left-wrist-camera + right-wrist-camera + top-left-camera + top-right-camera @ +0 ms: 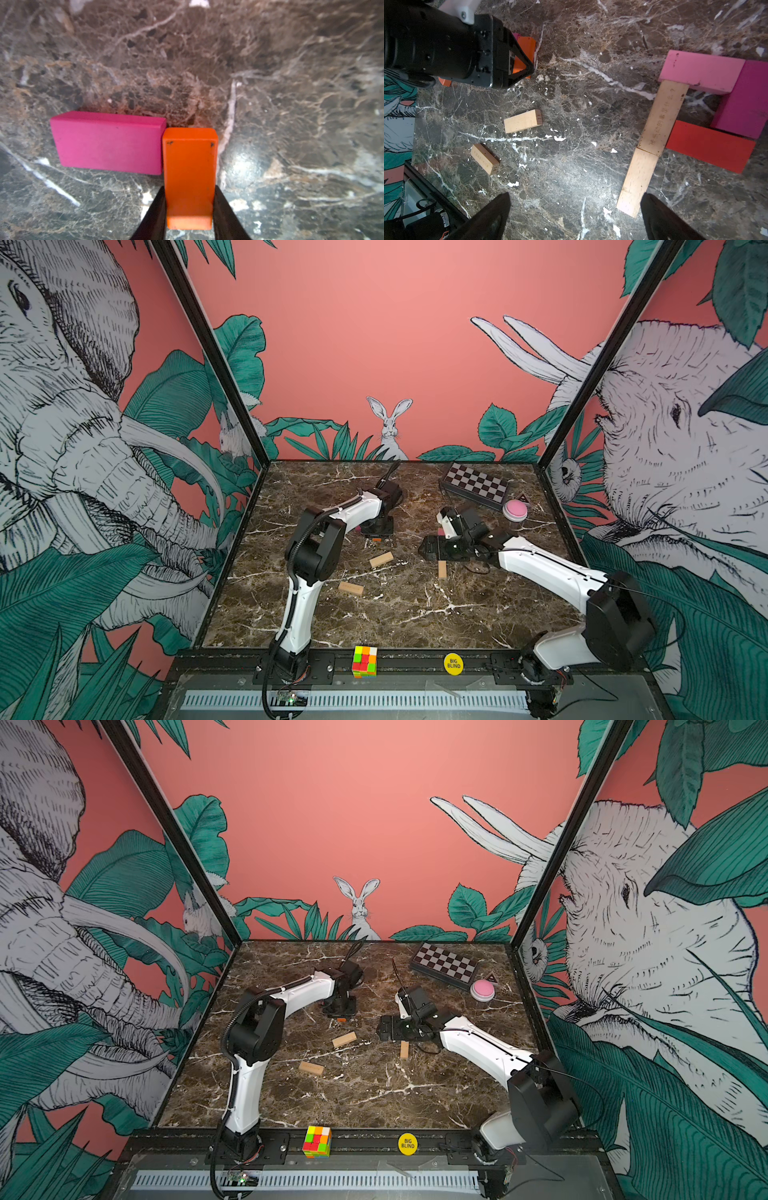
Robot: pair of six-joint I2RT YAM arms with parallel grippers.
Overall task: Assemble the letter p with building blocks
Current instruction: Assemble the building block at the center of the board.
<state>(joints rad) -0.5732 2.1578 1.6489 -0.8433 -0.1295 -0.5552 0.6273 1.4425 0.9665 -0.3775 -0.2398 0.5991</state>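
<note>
Orange rectangular wooden block (pixel 190 176): pinched in jaws of left gripper (pixel 189 193), touches end of magenta rectangular block (pixel 108 143). Right gripper (pixel 576 199): gapes wide, empty, beside tan wooden plank (pixel 637 182).

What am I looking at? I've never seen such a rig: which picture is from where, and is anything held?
Two robot arms work over a marble table. The two wide pictures come from two overhead cameras; the close-ups come from a camera on each wrist. The left claw is shut on an orange block, beside a magenta block. The right claw is open and empty, by a part-built shape of pink, magenta, red and tan blocks. Two loose tan blocks lie nearby.
</note>
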